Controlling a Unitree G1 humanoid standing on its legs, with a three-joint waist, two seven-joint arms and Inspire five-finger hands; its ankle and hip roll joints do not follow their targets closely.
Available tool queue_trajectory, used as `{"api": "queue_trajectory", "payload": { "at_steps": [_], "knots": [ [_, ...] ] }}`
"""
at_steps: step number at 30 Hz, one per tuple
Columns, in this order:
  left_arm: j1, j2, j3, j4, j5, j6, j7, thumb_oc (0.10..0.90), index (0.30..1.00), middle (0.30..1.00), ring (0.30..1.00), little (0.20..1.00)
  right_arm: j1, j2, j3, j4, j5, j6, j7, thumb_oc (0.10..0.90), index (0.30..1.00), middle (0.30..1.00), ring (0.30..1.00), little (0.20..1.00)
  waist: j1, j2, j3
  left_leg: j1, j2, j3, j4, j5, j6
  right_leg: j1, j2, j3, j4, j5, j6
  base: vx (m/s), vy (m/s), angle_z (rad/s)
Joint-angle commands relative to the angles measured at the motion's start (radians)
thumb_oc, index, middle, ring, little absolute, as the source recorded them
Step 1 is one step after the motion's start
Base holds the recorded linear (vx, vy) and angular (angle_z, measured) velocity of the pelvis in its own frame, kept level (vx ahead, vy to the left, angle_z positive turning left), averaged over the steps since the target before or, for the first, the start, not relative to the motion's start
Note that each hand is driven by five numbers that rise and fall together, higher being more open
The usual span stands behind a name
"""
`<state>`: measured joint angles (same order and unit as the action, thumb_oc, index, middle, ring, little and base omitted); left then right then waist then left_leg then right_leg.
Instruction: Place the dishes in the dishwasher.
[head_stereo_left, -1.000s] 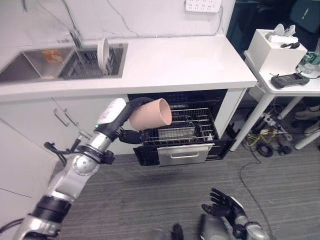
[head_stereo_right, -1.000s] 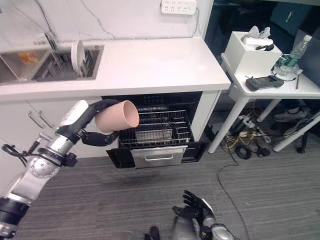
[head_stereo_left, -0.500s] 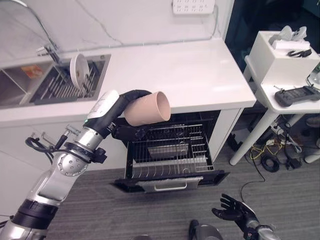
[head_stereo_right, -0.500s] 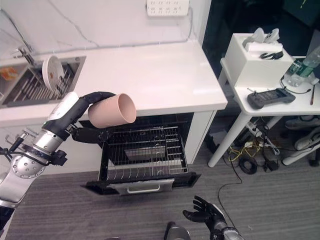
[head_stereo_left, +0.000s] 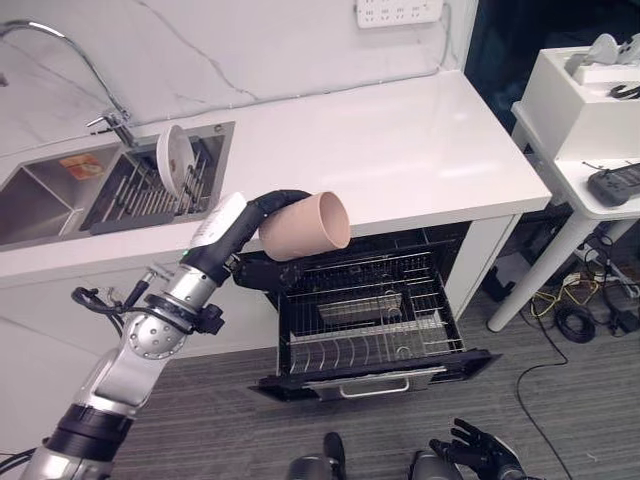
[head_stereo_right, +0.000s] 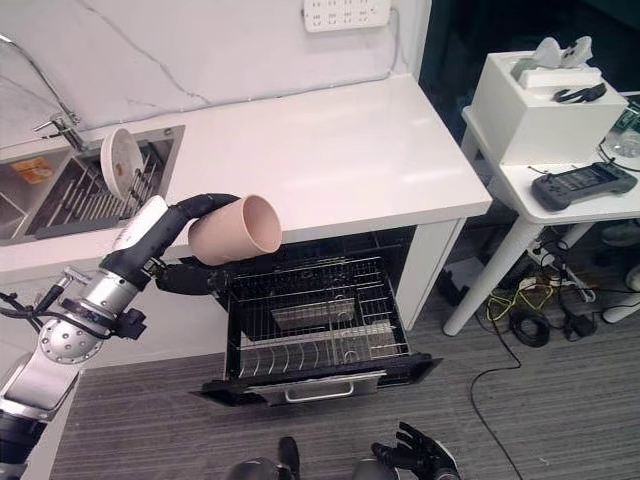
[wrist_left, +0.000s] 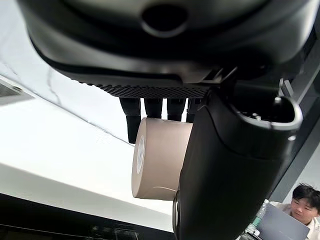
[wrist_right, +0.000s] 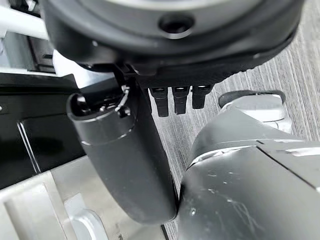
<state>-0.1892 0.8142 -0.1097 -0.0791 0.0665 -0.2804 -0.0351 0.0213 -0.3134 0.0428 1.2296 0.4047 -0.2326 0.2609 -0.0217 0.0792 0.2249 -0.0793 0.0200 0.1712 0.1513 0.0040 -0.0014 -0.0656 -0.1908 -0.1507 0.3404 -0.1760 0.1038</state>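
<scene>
My left hand (head_stereo_left: 250, 214) is shut on a pale pink cup (head_stereo_left: 305, 225), held on its side with the mouth facing right. The cup hangs at counter-edge height, above the left end of the pulled-out dishwasher rack (head_stereo_left: 452, 348). In the left wrist view the cup (wrist_left: 157, 157) sits between the fingers and the thumb (wrist_left: 225, 165). A white plate (head_stereo_left: 173, 160) stands on edge in the drying rack in the sink. My right hand (head_stereo_left: 480, 450) is low over the floor in front of the dishwasher, fingers (wrist_right: 175, 100) straight and holding nothing.
The open dishwasher door (head_stereo_left: 370, 382) juts out over the grey floor. The white counter (head_stereo_left: 400, 150) runs above it, with the sink (head_stereo_left: 40, 205) and tap at the left. A white side table (head_stereo_left: 600, 190) carrying a box stands at the right, cables beneath it. A person (wrist_left: 302, 200) shows in the left wrist view.
The camera has moved, so the whole picture has shifted. My left hand keeps the cup and has moved level, staying at the height of the counter's edge. The right hand stays low and open.
</scene>
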Motion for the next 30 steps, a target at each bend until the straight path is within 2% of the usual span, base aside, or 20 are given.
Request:
{"api": "queue_trajectory", "payload": {
  "at_steps": [1,3,5,9,10,12,15,17,20,23,24,30],
  "knots": [
    [-0.107,0.024,0.103,-0.061,-0.029,-0.066,0.077,0.400,0.300,0.300,0.300,0.300,0.018,-0.033,-0.029,-0.024,0.077,-0.058,-0.054,0.800,0.900,0.900,0.900,0.900,-0.020,-0.005,-0.066,-0.063,0.049,-0.022,0.149,-0.157,-0.055,0.011,0.067,-0.054,-0.040,-0.013,0.014,-0.03,-0.003,0.00],
    [-0.112,0.029,0.100,-0.063,-0.030,-0.054,0.080,0.400,0.300,0.300,0.300,0.300,0.039,-0.036,-0.053,-0.066,0.104,-0.088,-0.068,0.800,0.900,0.900,0.900,0.900,-0.035,-0.011,-0.069,-0.054,0.050,-0.013,0.149,-0.167,-0.049,0.004,0.067,-0.048,-0.040,-0.007,0.018,-0.03,-0.011,-0.07],
    [-0.115,0.034,0.099,-0.064,-0.037,-0.045,0.087,0.400,0.300,0.300,0.300,0.300,0.063,-0.038,-0.075,-0.133,0.128,-0.145,-0.110,0.800,0.900,0.900,0.900,0.900,-0.053,-0.018,-0.070,-0.047,0.052,-0.003,0.149,-0.176,-0.044,-0.003,0.068,-0.040,-0.040,-0.001,0.021,-0.03,-0.017,-0.18],
    [-0.110,0.039,0.105,-0.049,-0.071,-0.055,0.094,0.400,0.300,0.300,0.300,0.300,0.122,-0.038,-0.130,-0.274,0.173,-0.181,-0.186,0.800,0.900,0.900,0.900,0.900,-0.090,-0.030,-0.074,-0.034,0.058,0.024,0.149,-0.192,-0.036,-0.017,0.068,-0.025,-0.040,0.009,0.028,-0.04,-0.007,-0.16],
    [-0.114,0.036,0.102,-0.039,-0.135,-0.066,0.082,0.400,0.300,0.300,0.300,0.300,0.147,-0.036,-0.159,-0.325,0.191,-0.217,-0.192,0.800,0.900,0.900,0.900,0.900,-0.107,-0.034,-0.076,-0.025,0.062,0.041,0.149,-0.201,-0.033,-0.022,0.065,-0.021,-0.040,0.014,0.031,-0.04,0.010,-0.15],
    [-0.117,0.026,0.097,-0.036,-0.194,-0.060,0.063,0.400,0.300,0.300,0.300,0.300,0.159,-0.034,-0.176,-0.354,0.198,-0.244,-0.189,0.800,0.900,0.900,0.900,0.900,-0.115,-0.037,-0.078,-0.019,0.062,0.050,0.149,-0.206,-0.031,-0.025,0.064,-0.016,-0.040,0.018,0.033,-0.02,0.012,-0.34],
    [-0.118,-0.028,0.078,-0.042,-0.304,-0.014,0.047,0.400,0.300,0.300,0.300,0.300,0.183,-0.024,-0.209,-0.463,0.191,-0.320,-0.211,0.800,0.900,0.900,0.900,0.900,-0.140,-0.047,-0.080,0.001,0.064,0.073,0.149,-0.220,-0.021,-0.029,0.062,-0.004,-0.040,0.024,0.039,-0.01,0.008,-0.31],
    [-0.115,-0.084,0.051,-0.021,-0.366,0.001,0.038,0.400,0.300,0.300,0.300,0.300,0.202,-0.018,-0.229,-0.584,0.169,-0.391,-0.286,0.800,0.900,0.900,0.900,0.900,-0.162,-0.052,-0.087,0.019,0.069,0.096,0.149,-0.233,-0.015,-0.035,0.062,0.010,-0.040,0.030,0.047,0.00,0.025,-0.39],
    [-0.107,-0.151,0.023,0.003,-0.400,-0.007,0.068,0.400,0.300,0.300,0.300,0.300,0.218,-0.010,-0.251,-0.721,0.149,-0.424,-0.335,0.800,0.900,0.900,0.900,0.900,-0.185,-0.055,-0.093,0.033,0.071,0.114,0.149,-0.240,-0.008,-0.045,0.065,0.028,-0.040,0.039,0.051,-0.01,0.028,-0.42],
    [-0.103,-0.231,-0.001,0.045,-0.448,-0.047,0.131,0.400,0.300,0.300,0.300,0.300,0.225,0.001,-0.257,-0.884,0.099,-0.470,-0.392,0.800,0.900,0.900,0.900,0.900,-0.207,-0.058,-0.106,0.045,0.071,0.134,0.149,-0.248,0.001,-0.060,0.067,0.049,-0.040,0.047,0.055,0.00,0.043,-0.52],
    [-0.101,-0.271,-0.004,0.067,-0.446,-0.073,0.154,0.400,0.300,0.300,0.300,0.300,0.225,0.008,-0.255,-0.954,0.069,-0.505,-0.407,0.800,0.900,0.900,0.900,0.900,-0.219,-0.059,-0.112,0.052,0.072,0.147,0.149,-0.253,0.005,-0.067,0.069,0.061,-0.040,0.050,0.057,0.00,0.044,-0.76],
    [-0.090,-0.343,0.002,0.107,-0.365,-0.142,0.261,0.400,0.300,0.300,0.300,0.300,0.223,-0.024,-0.266,-1.156,0.072,-0.514,-0.354,0.800,0.900,0.900,0.900,0.900,-0.245,-0.062,-0.117,0.077,0.070,0.182,0.149,-0.261,0.015,-0.076,0.073,0.087,-0.040,0.057,0.056,0.00,0.036,-0.46]
  ]
}}
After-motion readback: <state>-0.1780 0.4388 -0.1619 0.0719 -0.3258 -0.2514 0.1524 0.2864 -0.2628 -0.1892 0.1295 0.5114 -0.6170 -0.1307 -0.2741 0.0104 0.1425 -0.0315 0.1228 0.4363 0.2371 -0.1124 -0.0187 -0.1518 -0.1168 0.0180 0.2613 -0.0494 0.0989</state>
